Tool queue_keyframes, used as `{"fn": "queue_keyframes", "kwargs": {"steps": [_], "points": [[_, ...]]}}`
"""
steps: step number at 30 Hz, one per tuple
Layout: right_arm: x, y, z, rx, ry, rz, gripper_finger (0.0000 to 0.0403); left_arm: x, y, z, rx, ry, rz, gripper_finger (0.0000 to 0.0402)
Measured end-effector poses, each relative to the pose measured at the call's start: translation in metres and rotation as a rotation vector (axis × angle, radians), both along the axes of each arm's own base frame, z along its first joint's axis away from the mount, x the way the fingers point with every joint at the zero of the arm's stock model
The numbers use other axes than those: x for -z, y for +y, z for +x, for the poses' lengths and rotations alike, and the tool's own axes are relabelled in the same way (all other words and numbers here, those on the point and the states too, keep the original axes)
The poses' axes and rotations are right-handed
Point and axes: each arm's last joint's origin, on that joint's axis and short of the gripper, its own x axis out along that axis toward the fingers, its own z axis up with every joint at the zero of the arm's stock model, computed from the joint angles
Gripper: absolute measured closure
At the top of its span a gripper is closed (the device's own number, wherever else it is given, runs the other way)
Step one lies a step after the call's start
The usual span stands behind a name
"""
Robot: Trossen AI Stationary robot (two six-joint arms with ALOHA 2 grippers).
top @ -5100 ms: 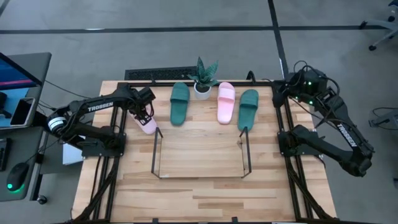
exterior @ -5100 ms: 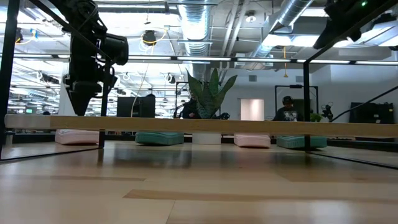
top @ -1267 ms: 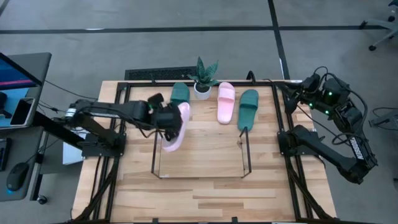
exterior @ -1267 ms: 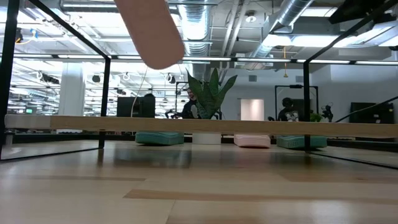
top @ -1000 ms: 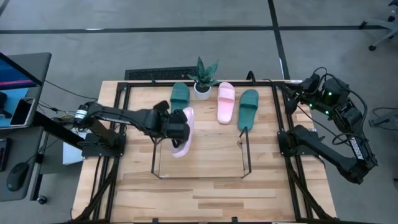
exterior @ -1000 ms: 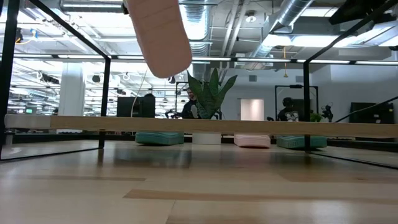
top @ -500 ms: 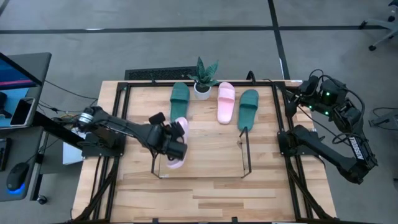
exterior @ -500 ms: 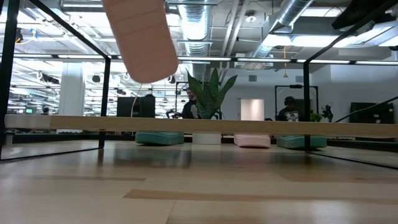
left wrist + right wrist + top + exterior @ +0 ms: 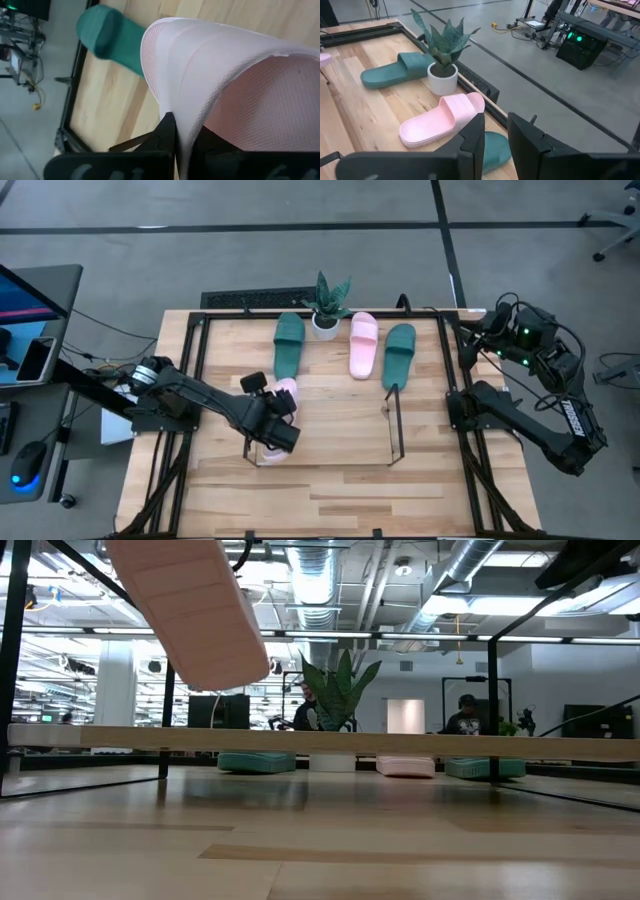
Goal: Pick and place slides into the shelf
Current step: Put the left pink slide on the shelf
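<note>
While my left gripper [image 9: 272, 420] pinches one pink slide [image 9: 281, 406] over the shelf [image 9: 322, 463], seemingly not yet seated, three slides wait behind. Right gripper [image 9: 494, 136], fingers slightly apart, idles empty.

Held pink slide [image 9: 279, 412]: aloft, tilted, over shelf's left end, centre-left of frame.
Shelf [image 9: 395, 430]: wooden board on black metal side frames, mid-frame.
Other slides: green [image 9: 288, 344], pink [image 9: 363, 343], green [image 9: 399, 354], flat, upper centre.
</note>
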Motion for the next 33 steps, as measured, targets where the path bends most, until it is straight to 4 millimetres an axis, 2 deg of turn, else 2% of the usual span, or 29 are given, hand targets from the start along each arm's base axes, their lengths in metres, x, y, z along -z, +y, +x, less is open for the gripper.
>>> {"fn": "queue_keyframes", "kwargs": {"steps": [5, 18, 33], "points": [[0.000, 0.000, 0.000, -0.001, 0.002, -0.002, 0.0328, 0.005, -0.002, 0.004, 0.001, -0.003, 0.005, 0.0401], [0.000, 0.000, 0.000, -0.004, 0.009, -0.001, 0.0328, 0.049, -0.017, 0.021, 0.037, 0.160, 0.043, 0.0401], [0.001, 0.000, 0.000, -0.004, 0.012, 0.003, 0.0328, 0.049, -0.030, 0.010, -0.003, 0.159, 0.064, 0.0401]]}}
